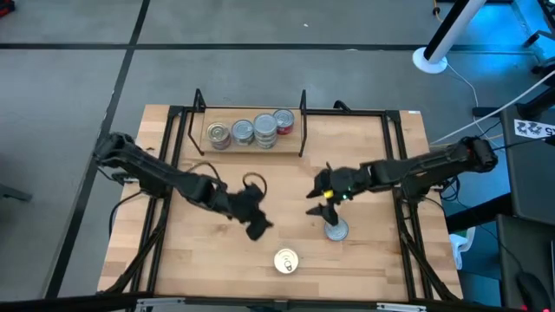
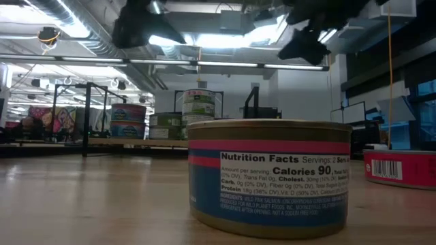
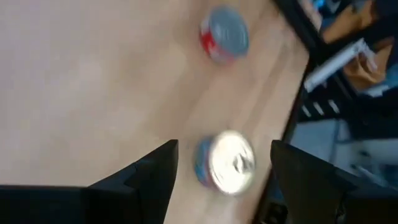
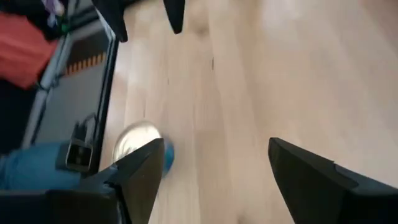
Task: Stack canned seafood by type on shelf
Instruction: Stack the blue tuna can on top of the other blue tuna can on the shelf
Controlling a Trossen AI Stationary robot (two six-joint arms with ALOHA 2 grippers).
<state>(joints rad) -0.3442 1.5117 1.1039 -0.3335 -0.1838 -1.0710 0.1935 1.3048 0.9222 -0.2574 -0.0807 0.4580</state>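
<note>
Left hand (image 1: 257,227) hovers over the surface (image 1: 199,251), fingers spread wide and empty, near the gold-lidded can (image 1: 286,261) at the front edge. Right hand (image 1: 319,201), also wide open and empty, hangs just behind the silver-lidded can (image 1: 336,230). Remaining cans (image 1: 251,132) stand on the shelf (image 1: 251,144) at the rear.

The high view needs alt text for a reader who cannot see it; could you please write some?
Two dark robot arms reach over a wooden table, the left hand and right hand both open and empty above two loose cans: a gold-lidded can and a silver-lidded can. At the table's far edge, a small shelf holds several more cans in a row of stacks.
</note>
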